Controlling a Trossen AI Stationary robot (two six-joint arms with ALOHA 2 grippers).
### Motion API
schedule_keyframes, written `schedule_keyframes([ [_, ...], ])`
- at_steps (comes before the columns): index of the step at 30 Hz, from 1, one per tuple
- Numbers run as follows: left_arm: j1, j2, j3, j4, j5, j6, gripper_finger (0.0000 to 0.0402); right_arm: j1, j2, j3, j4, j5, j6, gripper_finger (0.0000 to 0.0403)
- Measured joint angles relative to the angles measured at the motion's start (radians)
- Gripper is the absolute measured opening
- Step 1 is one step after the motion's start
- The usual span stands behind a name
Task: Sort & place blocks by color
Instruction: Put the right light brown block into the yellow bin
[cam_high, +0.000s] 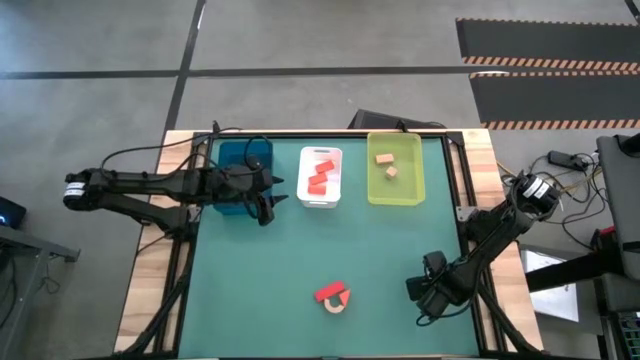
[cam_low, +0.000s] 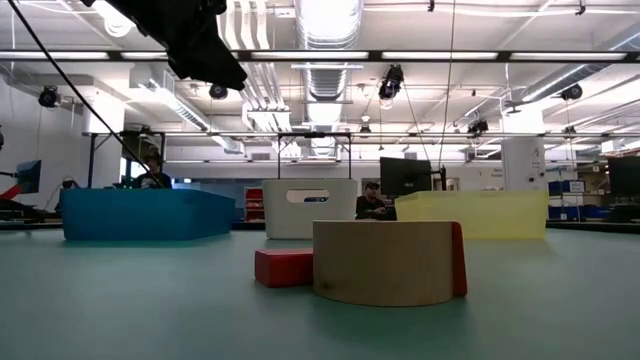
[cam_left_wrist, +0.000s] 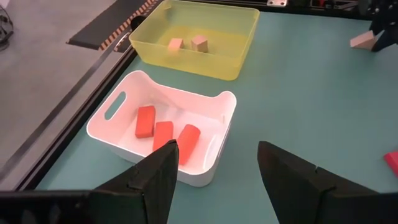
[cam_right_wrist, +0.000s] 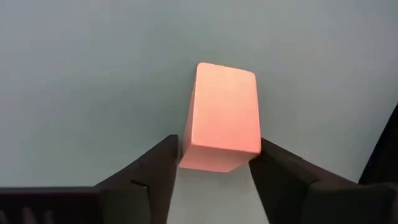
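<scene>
Two dark robot arms work over a green table (cam_high: 300, 260), seen from above. Along the table's 12 o'clock edge sit three trays in a row: a blue tray (cam_high: 228, 158) toward 10 o'clock, a white tray (cam_high: 304, 195) at 12 o'clock holding three red blocks (cam_high: 320, 176), and a yellow-green tray (cam_high: 410, 190) toward 1 o'clock holding two tan blocks (cam_high: 387, 164).

Near 6 o'clock lie a red block (cam_high: 332, 291) and a tan arch piece (cam_high: 336, 304), touching each other.

The left gripper (cam_high: 266, 205) hovers beside the blue tray, just short of the white tray, its jaws parted and holding nothing.

The right gripper (cam_high: 426, 300) sits low at about 4 o'clock. Its wrist camera shows a tan brick (cam_right_wrist: 221, 115) on the table between its two fingers (cam_right_wrist: 146, 180), one at each side of the block's near end, right at its edges; I cannot tell whether they press on it.
</scene>
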Motion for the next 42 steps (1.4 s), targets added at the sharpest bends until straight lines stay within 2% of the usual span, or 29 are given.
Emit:
schedule_keyframes([
  [5,0.0,0.0,-0.001,0.001,0.0,-0.008,0.0203,0.0,-0.001,-0.001,-0.001,0.001,-0.029,0.0124],
  [17,0.0,0.0,-0.052,0.053,0.0,-0.036,0.0203,-0.008,-0.065,0.039,-0.038,0.0,-0.049,0.0121],
  [22,-0.009,0.0,-0.06,0.062,0.0,-0.037,0.0203,-0.044,-0.082,0.099,-0.061,0.095,-0.098,0.0121],
  [32,-0.01,0.0,-0.063,0.081,0.0,-0.026,0.0203,-0.23,-0.068,0.269,-0.093,0.233,-0.447,0.0125],
  [42,-0.011,0.0,-0.063,0.081,0.0,-0.027,0.0203,-0.512,-0.068,0.468,-0.197,0.275,-0.945,0.0126],
])
